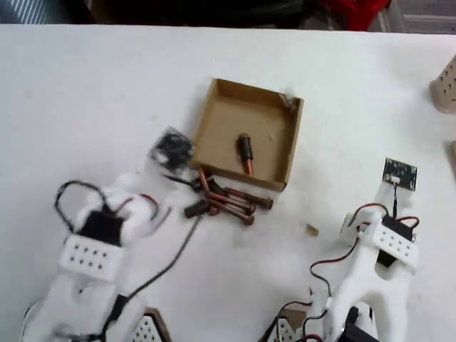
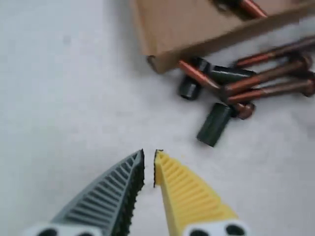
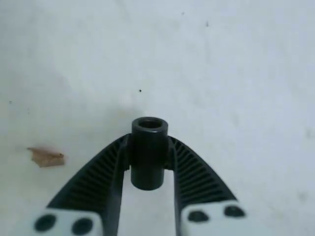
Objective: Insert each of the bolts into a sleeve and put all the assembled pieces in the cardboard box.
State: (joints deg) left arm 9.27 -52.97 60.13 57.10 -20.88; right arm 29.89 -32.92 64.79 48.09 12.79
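Observation:
The cardboard box (image 1: 274,107) stands mid-table with one bolt-in-sleeve piece (image 1: 246,152) inside. Just in front of it lies a pile of copper bolts (image 1: 231,201) and black sleeves (image 1: 196,209); the left wrist view shows these bolts (image 2: 266,83) and a loose sleeve (image 2: 215,124) near the box corner (image 2: 157,59). My left gripper (image 2: 149,161) hovers over bare table short of that corner, shut with nothing between its fingers. My right gripper (image 3: 148,147) is shut on a black sleeve (image 3: 148,132) held upright, bore up, over the table right of the box.
A small cardboard scrap (image 1: 311,229) lies between the pile and the right arm (image 1: 385,246), also seen as a brown scrap (image 3: 47,156) beside the right gripper. A perforated beige object (image 1: 445,85) stands at the far right edge. A black cable (image 1: 167,263) trails from the left arm.

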